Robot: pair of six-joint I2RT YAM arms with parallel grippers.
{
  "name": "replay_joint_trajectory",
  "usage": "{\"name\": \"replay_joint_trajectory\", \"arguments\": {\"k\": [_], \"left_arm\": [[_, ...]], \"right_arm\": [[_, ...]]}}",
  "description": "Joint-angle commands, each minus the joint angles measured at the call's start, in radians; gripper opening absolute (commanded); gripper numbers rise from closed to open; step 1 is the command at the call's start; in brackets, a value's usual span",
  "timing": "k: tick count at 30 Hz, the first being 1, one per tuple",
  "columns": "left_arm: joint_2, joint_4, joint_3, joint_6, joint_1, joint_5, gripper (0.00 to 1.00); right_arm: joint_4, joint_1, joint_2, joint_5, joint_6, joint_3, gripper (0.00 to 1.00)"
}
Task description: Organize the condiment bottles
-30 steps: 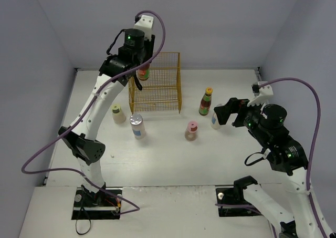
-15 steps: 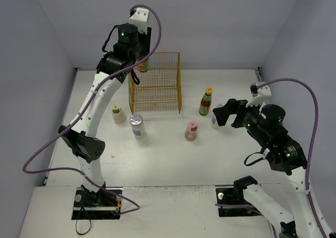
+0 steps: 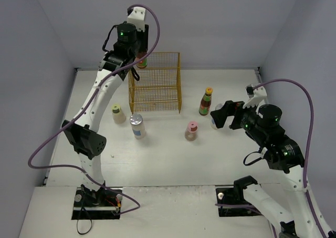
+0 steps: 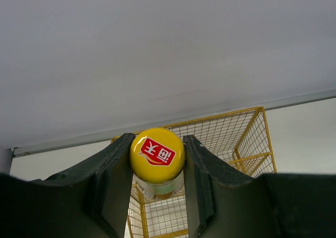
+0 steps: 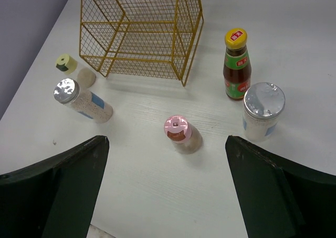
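My left gripper [image 3: 140, 60] is shut on a dark bottle [image 3: 143, 62] by its yellow cap [image 4: 157, 154] and holds it in the air above the back left corner of the yellow wire rack [image 3: 156, 85]. My right gripper [image 3: 222, 116] is open and empty, high over the table. It hovers beside a silver-lidded jar [image 5: 263, 109] and near the pink-capped beige bottle [image 5: 178, 130]. A second dark bottle [image 5: 237, 64] stands right of the rack. Another silver-lidded jar [image 5: 79, 99] and the yellow-green-capped bottle [image 5: 71, 67] stand front left of the rack.
The rack [image 5: 142, 33] is an open two-tier wire frame at the back middle of the white table [image 3: 173, 159], with nothing on its shelves. Grey walls close in the back and both sides.
My left gripper has lifted the dark bottle higher and slightly back-left over the rack. My right gripper has shifted a little to the left.
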Motion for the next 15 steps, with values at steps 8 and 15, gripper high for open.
{"name": "replay_joint_trajectory", "arguments": {"k": [8,15], "left_arm": [[-0.019,0.262,0.059,0.012,0.026,0.02,0.0],[0.013,0.282,0.055,0.008,0.04,0.028,0.0]], "right_arm": [[0.063,0.005,0.032,-0.032,-0.025,-0.001,1.0],[0.068,0.003,0.043,-0.042,-0.019,-0.012,1.0]]}}
